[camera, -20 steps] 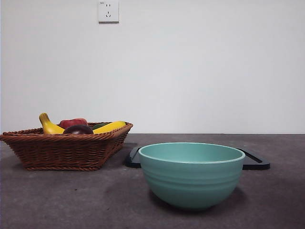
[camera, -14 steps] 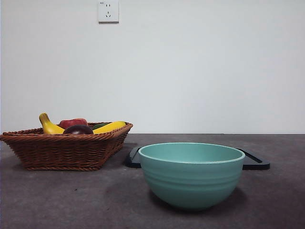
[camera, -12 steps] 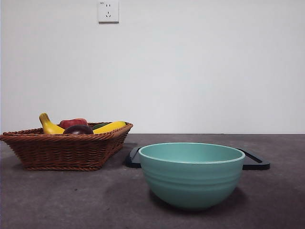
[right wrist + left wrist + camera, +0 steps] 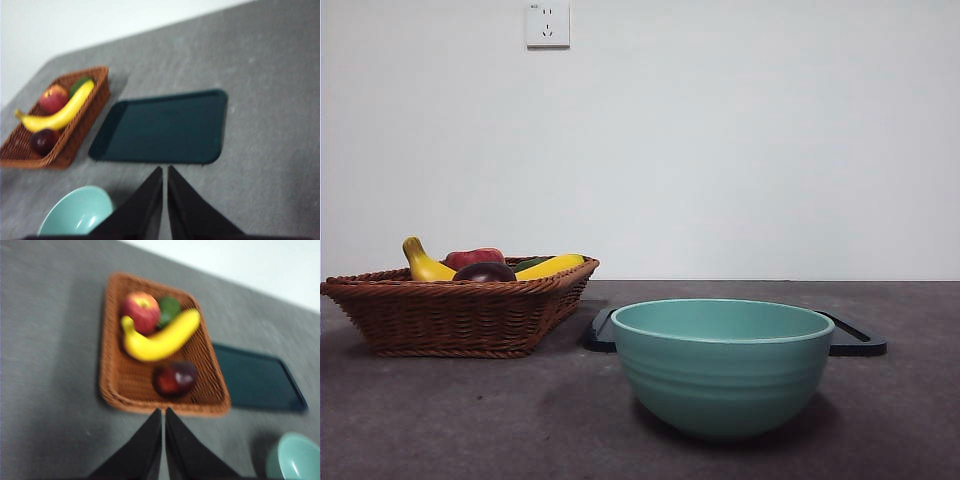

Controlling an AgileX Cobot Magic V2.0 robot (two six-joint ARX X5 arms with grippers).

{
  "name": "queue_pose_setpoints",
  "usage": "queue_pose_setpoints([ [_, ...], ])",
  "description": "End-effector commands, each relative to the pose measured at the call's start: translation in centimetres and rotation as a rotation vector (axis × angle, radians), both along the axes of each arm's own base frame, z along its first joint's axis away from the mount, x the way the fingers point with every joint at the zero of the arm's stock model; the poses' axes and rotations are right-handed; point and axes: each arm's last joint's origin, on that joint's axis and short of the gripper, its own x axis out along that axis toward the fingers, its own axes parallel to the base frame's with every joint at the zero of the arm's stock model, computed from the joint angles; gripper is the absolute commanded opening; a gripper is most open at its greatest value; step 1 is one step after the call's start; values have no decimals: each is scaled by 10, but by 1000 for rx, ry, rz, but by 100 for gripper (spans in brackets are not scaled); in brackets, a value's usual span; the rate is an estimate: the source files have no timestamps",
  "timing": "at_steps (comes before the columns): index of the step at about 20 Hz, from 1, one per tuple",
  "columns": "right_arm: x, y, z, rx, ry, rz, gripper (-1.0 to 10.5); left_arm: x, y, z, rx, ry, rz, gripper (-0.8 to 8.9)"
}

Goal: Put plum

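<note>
Wicker basket (image 4: 460, 310): brown, on grey tabletop (image 4: 470, 420) by its left edge in front view; holds all the fruit.
Plum (image 4: 174, 378): dark maroon, glossy, lying in basket near one corner, apart from other fruit; in front view only its top shows over the rim (image 4: 484, 271).
Banana (image 4: 159, 338): yellow, curved, across basket middle, betw. plum & apple.
Apple (image 4: 140, 312): red, touching banana, far side from plum.
Green item (image 4: 169, 310): just beside apple, too blurred to name.
Tray (image 4: 162, 127): dark, flat, w/ nothing on it, next to basket, behind bowl.
Bowl (image 4: 722, 365): teal, ribbed, upright, near front edge of tabletop.
L gripper (image 4: 163, 412): above tabletop, just short of basket rim nearest plum; jaws pressed together, nothing held.
R gripper (image 4: 164, 171): over tabletop near tray's edge; jaws closed, nothing held.
</note>
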Motion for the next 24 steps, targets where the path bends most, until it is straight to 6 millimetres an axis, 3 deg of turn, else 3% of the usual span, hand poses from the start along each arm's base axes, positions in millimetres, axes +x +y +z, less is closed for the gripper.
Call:
queue_pose_setpoints([
  [1,6,2,17,-54,24,66,5,7,-3,12,62,4,-105,10],
  [10,42,25,66,-159,233,352,5,36,-23,31,122,229,-373,10],
  [16,52,47,59,-209,310,519,5,39,-36,35,136,233,-464,10],
  [21,53,51,58,-219,313,545,6,39,-37,35,137,231,-467,11],
  [24,53,51,58,-218,314,544,63,39,-37,35,137,227,-466,134],
])
